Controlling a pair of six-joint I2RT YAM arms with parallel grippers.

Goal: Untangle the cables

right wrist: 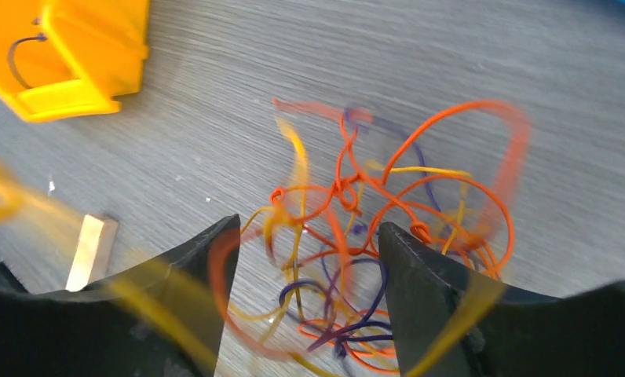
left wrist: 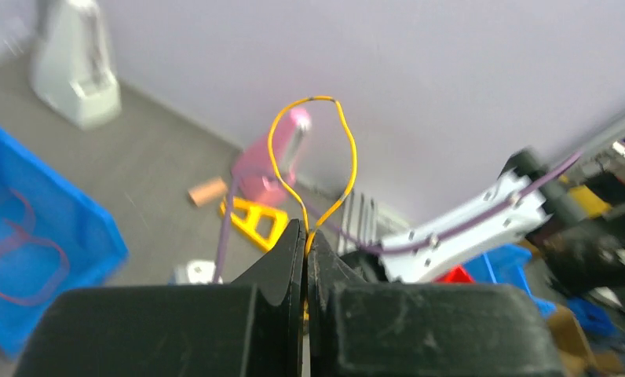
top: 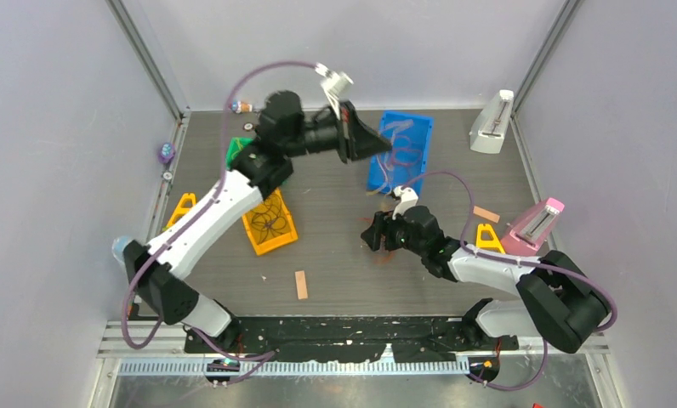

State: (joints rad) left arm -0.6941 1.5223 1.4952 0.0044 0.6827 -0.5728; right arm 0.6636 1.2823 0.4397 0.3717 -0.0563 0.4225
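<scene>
The cables lie as a tangle (right wrist: pixel 372 204) of thin orange, yellow and dark purple strands on the grey table, seen in the right wrist view. My right gripper (right wrist: pixel 305 228) hangs low over the tangle, open, with loose strands lying between its fingers (right wrist: pixel 207 267). Blurred yellow and orange strands cross in front of both fingers. In the top view the right gripper (top: pixel 376 234) is at the table's middle. My left gripper (top: pixel 378 144) is raised beside the blue bin, shut on a yellow cable (left wrist: pixel 317 97) that loops upward out of the closed tips (left wrist: pixel 305 236).
A blue bin (top: pixel 420 127) with red strands stands at the back. To the left, a yellow bin (top: pixel 284 242) holds dark strands and a green bin (top: pixel 237 149) sits behind it. A white metronome (top: pixel 492 123), a pink one (top: pixel 535 225), yellow stands (top: pixel 488 238) and wooden blocks (top: pixel 301 285) are scattered around.
</scene>
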